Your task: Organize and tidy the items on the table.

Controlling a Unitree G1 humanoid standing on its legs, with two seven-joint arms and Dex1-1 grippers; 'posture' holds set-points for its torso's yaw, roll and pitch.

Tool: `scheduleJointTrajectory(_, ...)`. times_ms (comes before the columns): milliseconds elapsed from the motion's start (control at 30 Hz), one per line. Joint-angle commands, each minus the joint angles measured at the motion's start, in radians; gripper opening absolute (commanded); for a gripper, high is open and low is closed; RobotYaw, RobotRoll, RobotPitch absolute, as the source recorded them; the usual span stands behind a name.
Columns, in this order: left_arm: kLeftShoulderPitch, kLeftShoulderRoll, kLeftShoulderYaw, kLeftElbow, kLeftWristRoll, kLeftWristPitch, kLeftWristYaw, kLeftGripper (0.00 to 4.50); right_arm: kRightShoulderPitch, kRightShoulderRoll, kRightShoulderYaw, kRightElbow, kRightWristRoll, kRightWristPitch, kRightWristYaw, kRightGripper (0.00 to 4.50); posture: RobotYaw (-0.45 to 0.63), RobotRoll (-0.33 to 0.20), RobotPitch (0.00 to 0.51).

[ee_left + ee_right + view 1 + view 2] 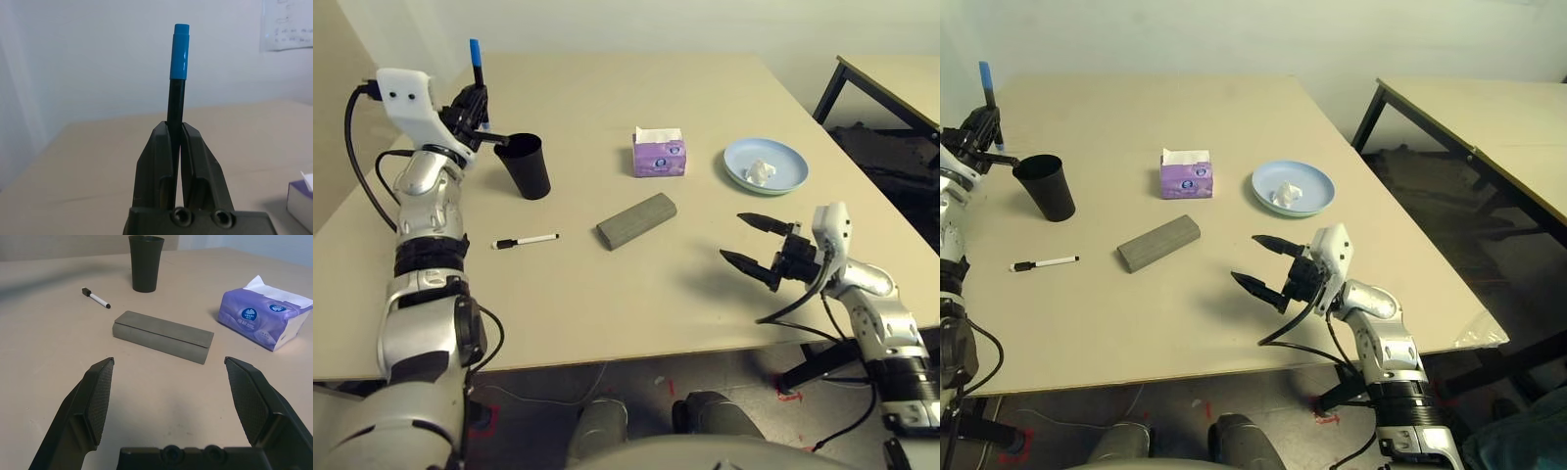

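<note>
Smaller black-legged table (1489, 113) beside the big one, white wall (1234, 34) behind.

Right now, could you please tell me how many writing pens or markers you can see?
2: the blue-capped pen held upright in the left gripper beside the black cup; the white marker lying on the table.

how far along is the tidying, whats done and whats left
Looks done: crumpled paper sits on the plate. In hand: left gripper holds the blue-capped pen upright beside the black cup. Left: white marker, grey case, tissue box; right gripper is open.
</note>
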Motion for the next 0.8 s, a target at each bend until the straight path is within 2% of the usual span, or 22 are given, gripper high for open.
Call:
scheduleJointTrajectory(33,-0.024,-0.012,-0.014,0.052,0.008,-0.035,-0.006,0.08,0.011,-0.014,-0.009,-0.029,0.007,0.016,-0.005,4.5,0.0,0.0,0.037)
scheduleJointTrajectory(800,-0.081,-0.041,-0.065,0.248,0.055,-0.125,0.021,0.08,0.021,-0.019,-0.005,-0.076,0.005,0.06,-0.027,4.5,-0.01,0.0,0.065)
